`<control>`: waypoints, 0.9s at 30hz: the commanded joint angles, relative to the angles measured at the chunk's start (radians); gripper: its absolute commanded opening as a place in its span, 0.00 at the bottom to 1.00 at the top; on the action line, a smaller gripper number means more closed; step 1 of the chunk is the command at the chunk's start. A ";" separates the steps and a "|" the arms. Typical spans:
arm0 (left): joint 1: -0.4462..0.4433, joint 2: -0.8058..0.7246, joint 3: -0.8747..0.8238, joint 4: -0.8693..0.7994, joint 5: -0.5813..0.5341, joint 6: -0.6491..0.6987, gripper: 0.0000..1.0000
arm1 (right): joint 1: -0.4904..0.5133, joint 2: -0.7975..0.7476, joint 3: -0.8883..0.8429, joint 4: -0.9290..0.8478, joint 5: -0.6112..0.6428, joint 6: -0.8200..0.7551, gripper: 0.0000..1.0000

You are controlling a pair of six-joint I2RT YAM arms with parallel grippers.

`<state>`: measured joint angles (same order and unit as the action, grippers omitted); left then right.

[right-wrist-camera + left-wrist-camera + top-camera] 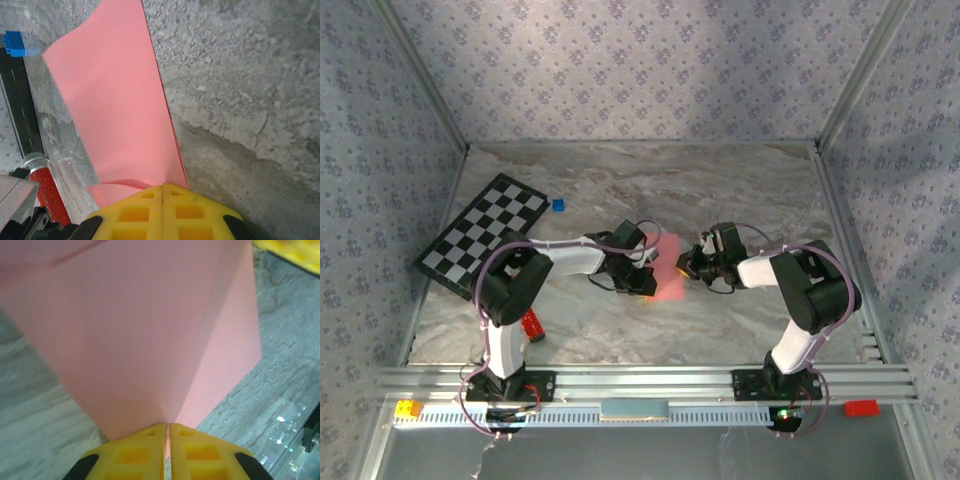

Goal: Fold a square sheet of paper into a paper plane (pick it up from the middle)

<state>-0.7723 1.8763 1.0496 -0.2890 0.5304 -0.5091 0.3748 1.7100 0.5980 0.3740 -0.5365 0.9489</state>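
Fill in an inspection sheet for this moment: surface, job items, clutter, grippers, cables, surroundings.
Surface: grey marbled tabletop, no spills seen.
Job's things: pink square sheet of paper held by the right gripper, creased along its length, not yet a dart shape.
Clutter: checkerboard at far left; blue cube beside its corner; red glittery bar at front left; yellow block and red block on the front rail.
Grippers: left gripper slightly open at the sheet's edge, right gripper shut on the sheet.
Cables: lilac cables looped along both arms, clear of the paper.
Surroundings: patterned wall panels in a metal frame.
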 commanded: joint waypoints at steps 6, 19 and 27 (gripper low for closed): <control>-0.003 -0.098 -0.089 -0.124 -0.044 0.028 0.11 | 0.026 0.031 -0.018 -0.093 0.069 -0.025 0.01; 0.009 -0.192 -0.079 -0.043 -0.027 -0.008 0.12 | 0.036 -0.019 0.045 -0.101 0.031 -0.051 0.09; 0.017 -0.149 -0.046 -0.010 -0.026 -0.025 0.12 | 0.049 -0.130 0.057 -0.192 0.071 -0.097 0.15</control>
<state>-0.7593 1.7119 0.9680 -0.3256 0.4854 -0.5220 0.4221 1.6283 0.6407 0.2474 -0.4950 0.8913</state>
